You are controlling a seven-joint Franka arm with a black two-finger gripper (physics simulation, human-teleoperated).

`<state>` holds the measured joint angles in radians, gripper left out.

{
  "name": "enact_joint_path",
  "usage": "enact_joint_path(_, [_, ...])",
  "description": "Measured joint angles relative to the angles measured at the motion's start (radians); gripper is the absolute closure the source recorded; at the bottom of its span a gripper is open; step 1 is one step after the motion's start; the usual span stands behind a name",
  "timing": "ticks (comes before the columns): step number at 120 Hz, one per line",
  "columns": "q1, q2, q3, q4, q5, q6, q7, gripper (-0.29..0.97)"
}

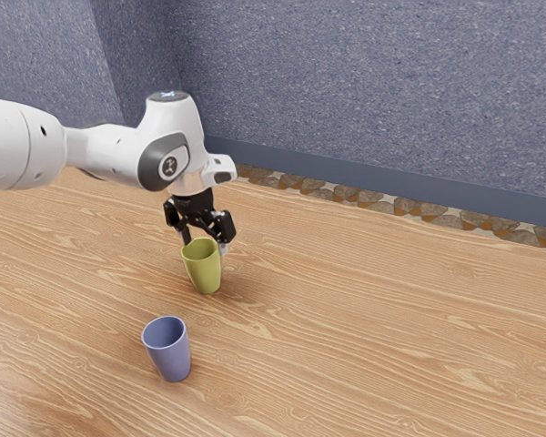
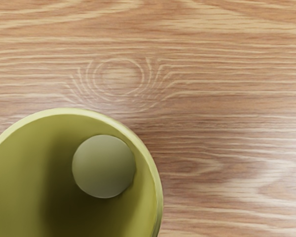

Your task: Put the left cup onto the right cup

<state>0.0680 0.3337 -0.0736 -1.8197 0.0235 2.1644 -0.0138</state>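
Claw (image 1: 207,238) is sitting open. It looks like it's not gripping the green cup (image 1: 202,267) yet, with the fingers around or just above the rim. The cup is upright directly under the claw. I can't tell if its base is touching the table (image 1: 391,319) or just clearing it. The blue cup (image 1: 166,348) is standing upright, well apart from the claw, nearer the camera and a bit toward the exterior view's left.

Risks I'm flagging:
- If the grip ends up off-centre, the cup could be pivoting in the pinch during the carry.
- With any lean during the carry, the base would be arriving skewed, catching the blue rim and knocking the blue cup over, since it's free-standing.
- Carrying too low means clipping the blue cup side-on.
- Letting go too high or off-axis means the green cup bouncing off and rolling.
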Motion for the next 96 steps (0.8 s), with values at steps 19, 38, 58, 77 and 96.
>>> enact_joint_path(19, [0.001, 0.012, -0.001, 0.0, -0.001, 0.009, 0.0, 0.0])
enact_joint_path(38, [0.0, 0.02, -0.007, 0.0, -0.002, 0.016, -0.001, 0.0])
enact_joint_path(58, [0.0, 0.028, -0.009, 0.001, -0.002, 0.023, -0.001, 0.0])
enact_joint_path(77, [0.0, 0.037, -0.009, 0.001, -0.002, 0.033, 0.0, 0.0])
enact_joint_path(96, [0.001, 0.042, -0.01, 0.001, -0.002, 0.038, 0.001, 0.0])
